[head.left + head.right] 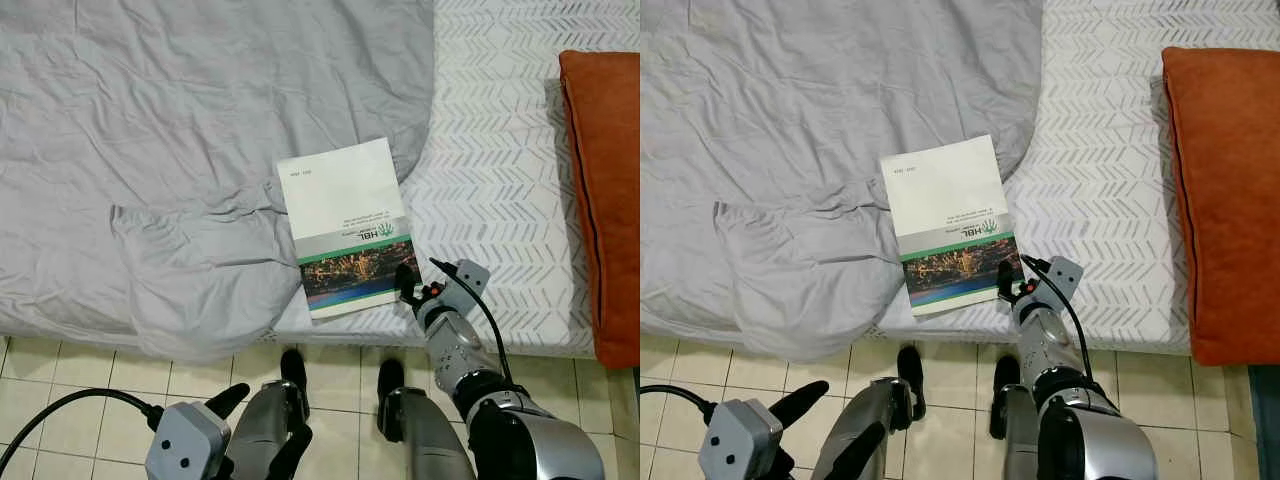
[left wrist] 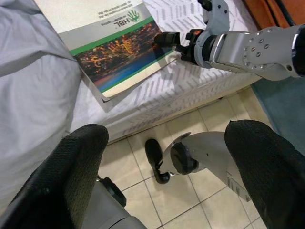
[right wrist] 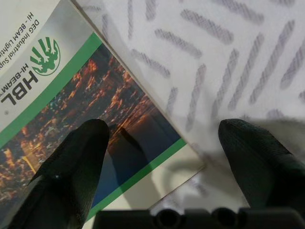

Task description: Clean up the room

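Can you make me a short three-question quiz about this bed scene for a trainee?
1. True or false: the right pincer is open at the near corner of the white booklet with a green stripe and a night city photo.
2. Which object lies at the right end of the bed: A) an orange rectangular cushion, B) a blue towel, C) a black bag?
3. Fill in: the booklet lies partly on the wrinkled grey ____ and partly on the white chevron-patterned mattress cover.

Key: 1 true; 2 A; 3 sheet.
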Tool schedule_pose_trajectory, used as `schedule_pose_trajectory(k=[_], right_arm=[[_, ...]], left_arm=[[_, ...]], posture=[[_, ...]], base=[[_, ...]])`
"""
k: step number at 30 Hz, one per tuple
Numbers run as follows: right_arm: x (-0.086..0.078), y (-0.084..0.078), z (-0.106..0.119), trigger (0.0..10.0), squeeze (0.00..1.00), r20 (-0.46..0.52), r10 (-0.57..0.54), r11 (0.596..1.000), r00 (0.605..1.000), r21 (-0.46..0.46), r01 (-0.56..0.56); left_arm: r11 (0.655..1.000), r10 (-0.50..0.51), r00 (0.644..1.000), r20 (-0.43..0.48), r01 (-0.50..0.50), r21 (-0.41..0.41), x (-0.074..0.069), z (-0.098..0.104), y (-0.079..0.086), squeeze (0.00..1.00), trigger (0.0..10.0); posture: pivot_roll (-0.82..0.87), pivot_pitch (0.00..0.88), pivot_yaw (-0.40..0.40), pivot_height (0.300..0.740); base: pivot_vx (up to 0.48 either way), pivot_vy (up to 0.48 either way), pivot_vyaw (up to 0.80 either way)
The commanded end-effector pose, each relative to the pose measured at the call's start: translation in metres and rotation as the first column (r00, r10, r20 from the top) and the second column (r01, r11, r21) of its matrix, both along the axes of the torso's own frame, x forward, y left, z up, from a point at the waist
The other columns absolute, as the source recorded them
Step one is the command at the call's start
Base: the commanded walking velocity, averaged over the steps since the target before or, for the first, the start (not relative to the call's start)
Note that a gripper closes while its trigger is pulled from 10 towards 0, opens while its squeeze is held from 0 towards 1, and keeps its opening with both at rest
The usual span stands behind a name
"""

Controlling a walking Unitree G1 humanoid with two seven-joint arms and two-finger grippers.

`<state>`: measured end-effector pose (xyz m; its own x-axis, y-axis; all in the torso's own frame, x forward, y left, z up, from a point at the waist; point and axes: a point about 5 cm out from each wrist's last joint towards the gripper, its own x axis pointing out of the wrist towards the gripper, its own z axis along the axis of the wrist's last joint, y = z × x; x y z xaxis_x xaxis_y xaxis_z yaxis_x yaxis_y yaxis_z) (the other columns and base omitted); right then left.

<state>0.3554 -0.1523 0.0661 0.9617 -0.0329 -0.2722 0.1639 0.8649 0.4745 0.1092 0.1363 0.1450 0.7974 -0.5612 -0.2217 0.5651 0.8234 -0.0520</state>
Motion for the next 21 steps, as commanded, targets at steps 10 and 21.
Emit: schedule_pose_trajectory(k=[10, 21], right_arm=[[-0.01, 0.04, -0.016, 0.0, 0.0, -0.039, 0.165, 0.976, 0.986, 0.148, -0.157], [-0.02, 0.059, -0.025, 0.0, 0.0, -0.053, 0.35, 0.933, 0.935, 0.115, -0.342]], left_arm=[[1.0, 0.008, 0.998, -0.055, -0.007, 0.01, -0.009, -0.005, -0.002, 0.0, 10.0], [1.0, 0.015, 0.998, -0.053, -0.014, 0.011, -0.008, -0.009, -0.005, 0.0, 10.0]], posture=[[0.26, 0.665, 0.118, 0.74], [0.24, 0.659, 0.095, 0.74]], base=[[0.0, 0.0, 0.0], [0.0, 0.0, 0.0]])
